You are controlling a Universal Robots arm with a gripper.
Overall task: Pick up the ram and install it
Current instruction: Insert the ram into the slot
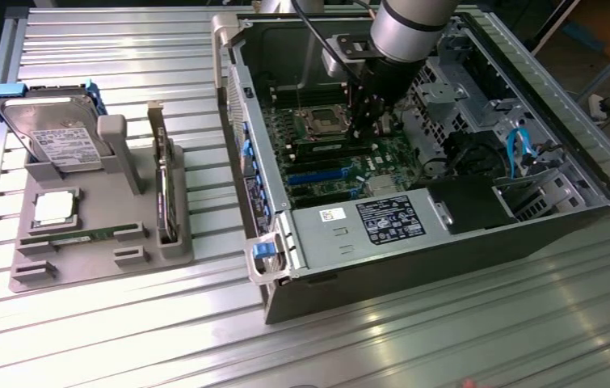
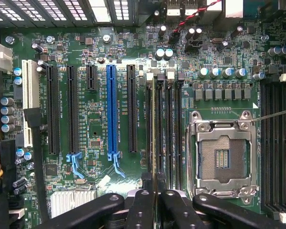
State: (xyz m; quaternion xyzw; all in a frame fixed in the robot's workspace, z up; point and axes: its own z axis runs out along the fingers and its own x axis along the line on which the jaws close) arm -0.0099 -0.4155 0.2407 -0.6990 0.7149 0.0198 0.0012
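The hand [image 2: 155, 185], black and jointed-fingered, is pinched narrow on the ram [image 2: 154, 124]. The ram is a thin green board seen edge-on, standing along a black memory slot between the blue expansion slot [image 2: 112, 109] and the steel-framed processor socket [image 2: 222, 155]. Its near end is hidden by the fingers, so it may or may not be seated. In the exterior view the open sheet-metal case [image 1: 283, 234] lies on the ribbed metal tabletop [image 1: 121, 48]. At its nine o'clock a grey moulded tray [image 1: 100, 259] props a silver hard drive [image 1: 52, 133]. The arm [image 1: 407, 32] enters from twelve o'clock.
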